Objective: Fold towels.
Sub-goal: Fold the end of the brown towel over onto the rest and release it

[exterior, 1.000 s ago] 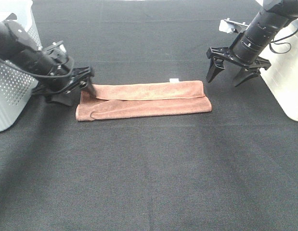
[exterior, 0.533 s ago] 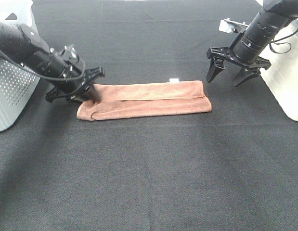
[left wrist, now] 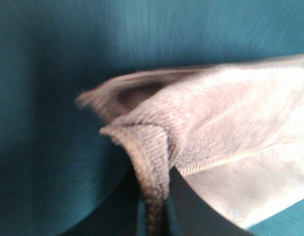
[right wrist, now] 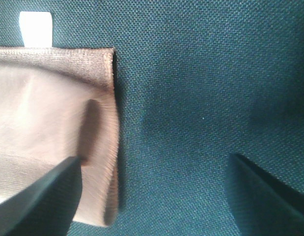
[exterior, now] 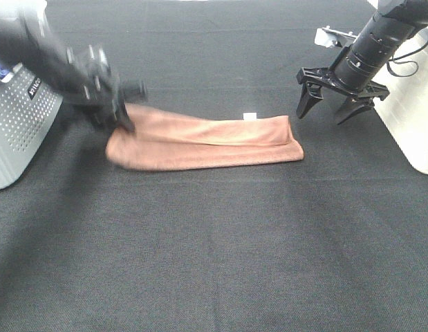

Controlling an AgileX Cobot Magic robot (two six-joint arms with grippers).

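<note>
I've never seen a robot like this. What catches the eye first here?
A reddish-brown towel, folded into a long strip, lies on the black cloth. The blurred left gripper pinches the towel's left end, raised a little off the cloth. The right gripper hangs open by its right end.

The table (exterior: 220, 242) lay open in front of the towel (exterior: 220, 142); a perforated basket (exterior: 20, 138) and a white bin (exterior: 415, 131) hemmed its sides.
</note>
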